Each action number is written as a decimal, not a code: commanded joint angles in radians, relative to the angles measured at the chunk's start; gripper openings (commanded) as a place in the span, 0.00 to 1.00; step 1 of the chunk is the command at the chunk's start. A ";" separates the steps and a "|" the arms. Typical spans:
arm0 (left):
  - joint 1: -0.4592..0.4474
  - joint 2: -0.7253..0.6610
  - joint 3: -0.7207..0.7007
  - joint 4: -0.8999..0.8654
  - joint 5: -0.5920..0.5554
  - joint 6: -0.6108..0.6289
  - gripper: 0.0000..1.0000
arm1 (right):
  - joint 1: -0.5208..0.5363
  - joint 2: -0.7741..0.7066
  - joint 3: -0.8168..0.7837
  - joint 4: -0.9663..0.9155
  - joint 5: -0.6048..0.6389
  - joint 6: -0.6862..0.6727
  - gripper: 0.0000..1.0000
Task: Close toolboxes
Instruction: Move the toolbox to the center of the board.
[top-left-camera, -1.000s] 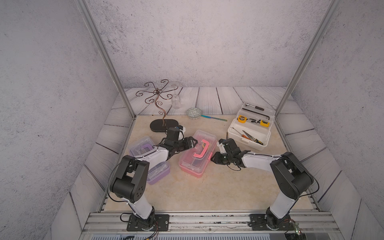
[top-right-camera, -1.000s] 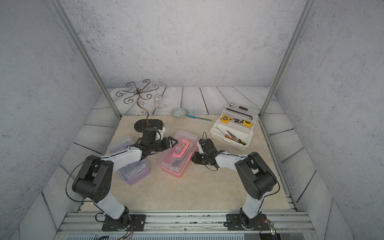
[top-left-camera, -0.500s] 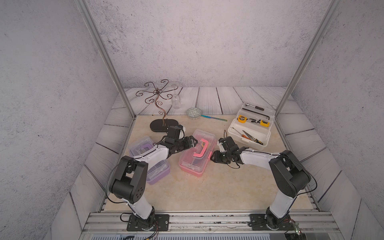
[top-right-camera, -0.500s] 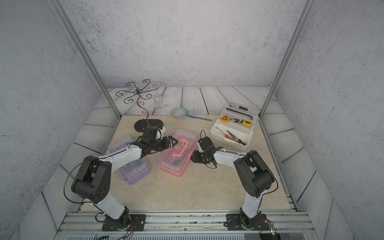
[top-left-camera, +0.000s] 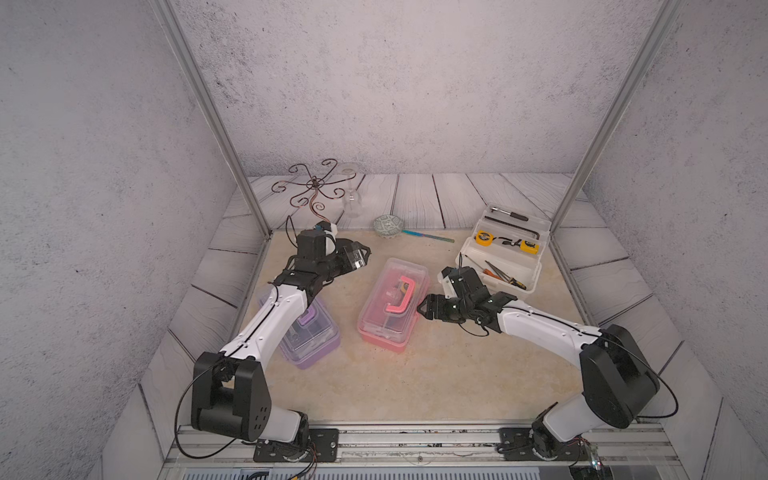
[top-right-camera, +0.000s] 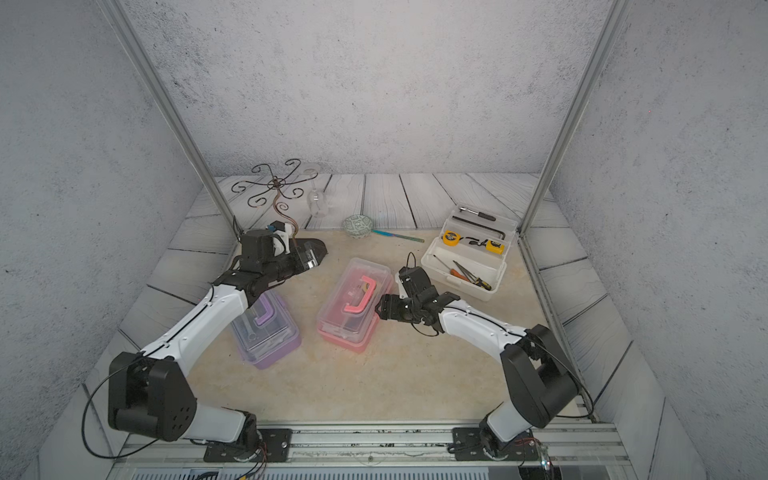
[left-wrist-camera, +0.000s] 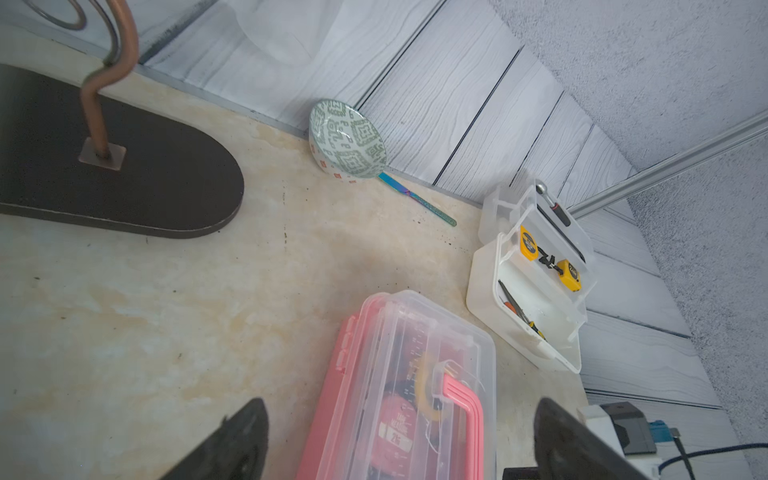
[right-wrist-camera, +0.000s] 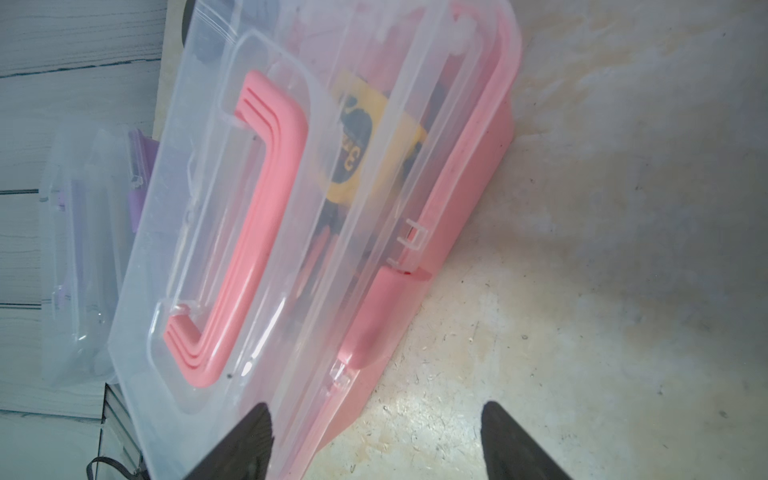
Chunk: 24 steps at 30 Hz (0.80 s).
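Note:
The pink toolbox (top-left-camera: 390, 307) (top-right-camera: 353, 307) lies mid-table with its clear lid down and pink handle flat. My right gripper (top-left-camera: 420, 309) (right-wrist-camera: 376, 413) is open at its right side, near the pink latch (right-wrist-camera: 382, 316); one fingertip (right-wrist-camera: 257, 419) overlaps the lid's edge, the other is over bare table. My left gripper (top-left-camera: 362, 252) (left-wrist-camera: 399, 419) is open and empty, behind and left of the pink toolbox (left-wrist-camera: 399, 374). The purple toolbox (top-left-camera: 316, 336) (top-right-camera: 266, 328), lid down, lies under my left arm. The white toolbox (top-left-camera: 492, 286) (top-right-camera: 461, 283) stands open at the back right, tools showing.
A copper wire stand (top-left-camera: 313, 195) on a dark oval base (left-wrist-camera: 124, 187) stands at the back left, close to my left gripper. A patterned bowl (top-left-camera: 387, 226) and an iridescent utensil (top-left-camera: 428, 237) sit along the back edge, and a clear glass hangs from the stand. Metal posts flank the mat.
Both grippers have opened wide. The left one has pulled back from the pink toolbox toward the stand. The right one has stayed by the toolbox's right side.

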 joint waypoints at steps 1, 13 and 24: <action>0.019 -0.026 -0.012 -0.025 -0.010 0.042 1.00 | 0.017 0.019 0.060 0.016 -0.016 0.018 0.79; 0.021 -0.054 -0.055 0.010 0.037 0.036 0.99 | 0.057 0.248 0.271 0.063 -0.032 -0.001 0.72; 0.021 -0.066 -0.057 0.031 0.083 -0.002 0.98 | 0.141 0.512 0.536 0.084 -0.096 -0.011 0.62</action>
